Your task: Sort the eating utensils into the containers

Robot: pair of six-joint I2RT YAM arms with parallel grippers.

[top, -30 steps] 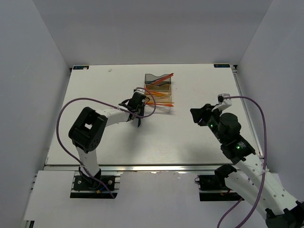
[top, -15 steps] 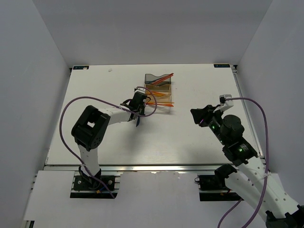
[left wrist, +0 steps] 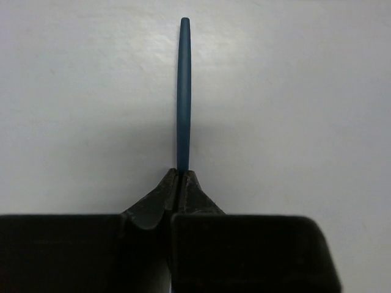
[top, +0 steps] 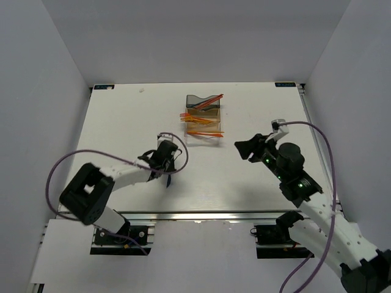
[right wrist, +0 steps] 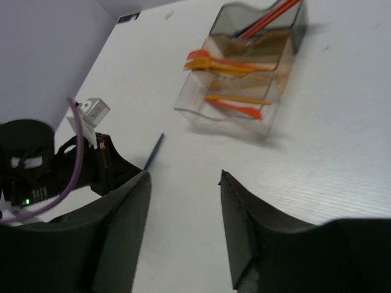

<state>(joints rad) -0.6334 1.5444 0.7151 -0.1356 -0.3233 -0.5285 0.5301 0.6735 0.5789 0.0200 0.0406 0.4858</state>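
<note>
Between the left gripper's (left wrist: 182,178) tight-pinched jaws sits one end of a dark blue stick (left wrist: 184,91), lower-left of centre in the top view, well apart from the containers (top: 194,100) at upper centre, right gripper (right wrist: 183,180) open and empty; looks like grasp made, next: lay it on the table, release.

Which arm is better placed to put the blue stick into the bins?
Left. The left tool is shut on the blue stick, a little left of the bins. The right tool hangs open and empty to their right, so it would need a handover first.
</note>
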